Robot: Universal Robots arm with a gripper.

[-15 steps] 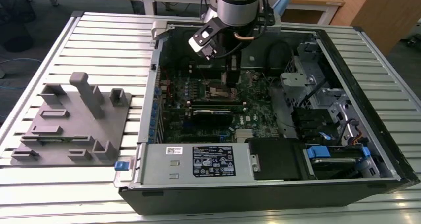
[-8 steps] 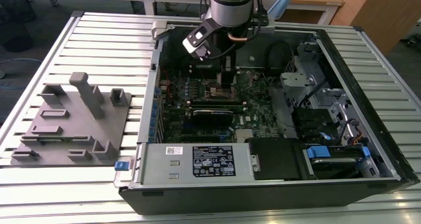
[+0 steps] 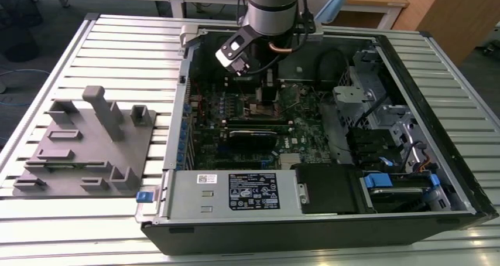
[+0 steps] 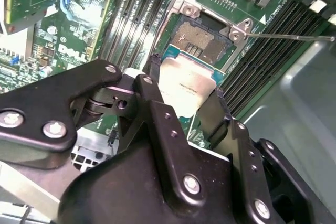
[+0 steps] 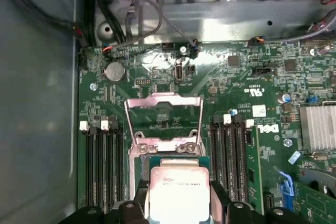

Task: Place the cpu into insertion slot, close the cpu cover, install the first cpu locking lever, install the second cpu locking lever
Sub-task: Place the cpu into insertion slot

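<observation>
While end effector (image 5: 177, 203) clamps cpu (image 5: 176, 182) — by edges, metal top up

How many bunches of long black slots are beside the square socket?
2. One bank of memory slots lies along one side of the insertion slot, the other bank along the opposite side. The gripper, holding the cpu, may hide their ends.

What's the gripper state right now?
Gripper: shut on the cpu, near the open slot.
</observation>
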